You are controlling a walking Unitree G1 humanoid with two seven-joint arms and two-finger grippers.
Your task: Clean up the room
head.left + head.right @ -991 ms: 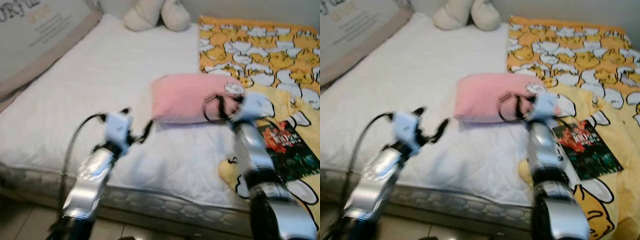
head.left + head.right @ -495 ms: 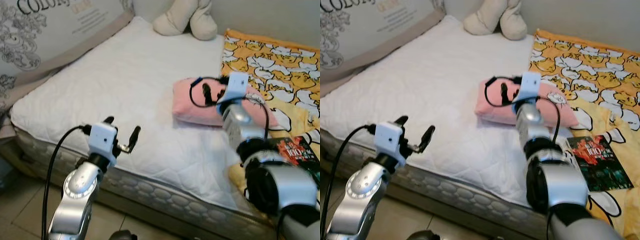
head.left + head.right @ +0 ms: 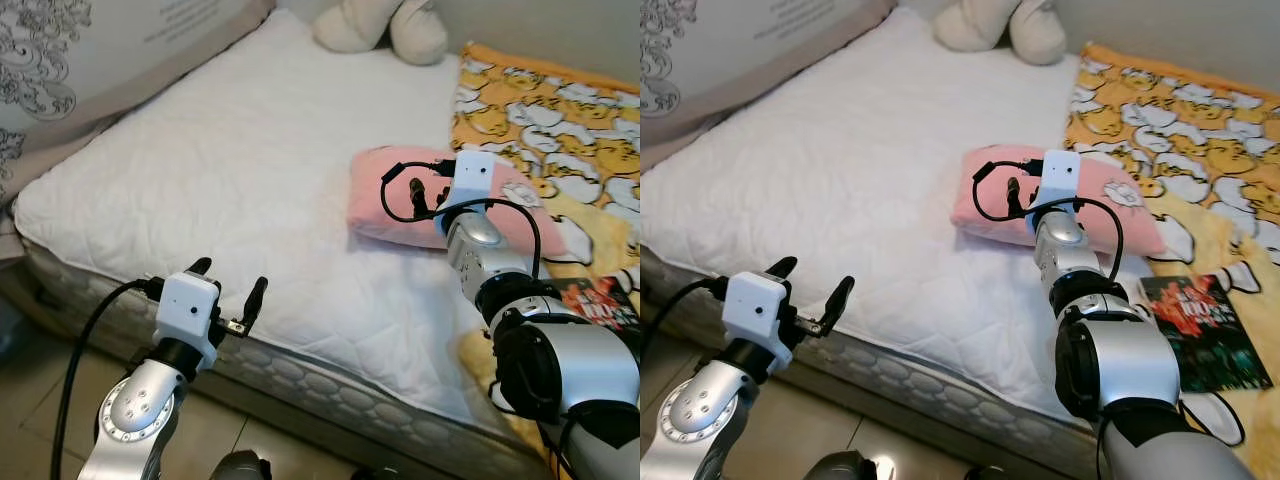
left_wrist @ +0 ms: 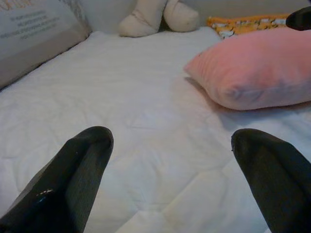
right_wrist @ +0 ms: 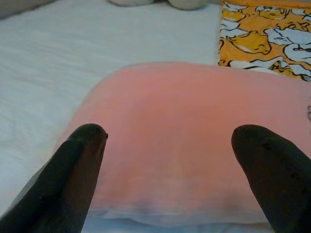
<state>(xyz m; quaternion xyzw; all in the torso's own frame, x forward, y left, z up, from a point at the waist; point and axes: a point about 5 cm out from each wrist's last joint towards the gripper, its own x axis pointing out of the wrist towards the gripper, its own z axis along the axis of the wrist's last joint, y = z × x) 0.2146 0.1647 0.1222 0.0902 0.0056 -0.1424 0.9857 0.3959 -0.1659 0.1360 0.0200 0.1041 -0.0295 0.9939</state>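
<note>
A pink pillow [image 3: 366, 205] lies on the white mattress [image 3: 240, 150], beside a yellow duck blanket [image 3: 550, 110]. My right gripper [image 5: 170, 132] is open and reaches over the pillow's near side, its fingers [image 5: 87, 141] spread wide with the pillow's pink face [image 5: 184, 121] between them. I cannot tell whether they touch it. My left gripper [image 3: 230, 280] is open and holds nothing. It hovers at the mattress's front edge, pointing across the bed toward the pillow [image 4: 252, 68].
A cream plush toy [image 3: 380, 25] sits at the head of the bed. A dark book [image 3: 1200, 330] lies on the blanket at the right. A large printed panel [image 3: 60, 60] leans along the bed's left side. Tiled floor [image 3: 30, 400] lies below the mattress edge.
The whole picture has shifted and sharpened as the camera moved. The right gripper stays open at the pink pillow. The left gripper stays open near the mattress's front edge.
</note>
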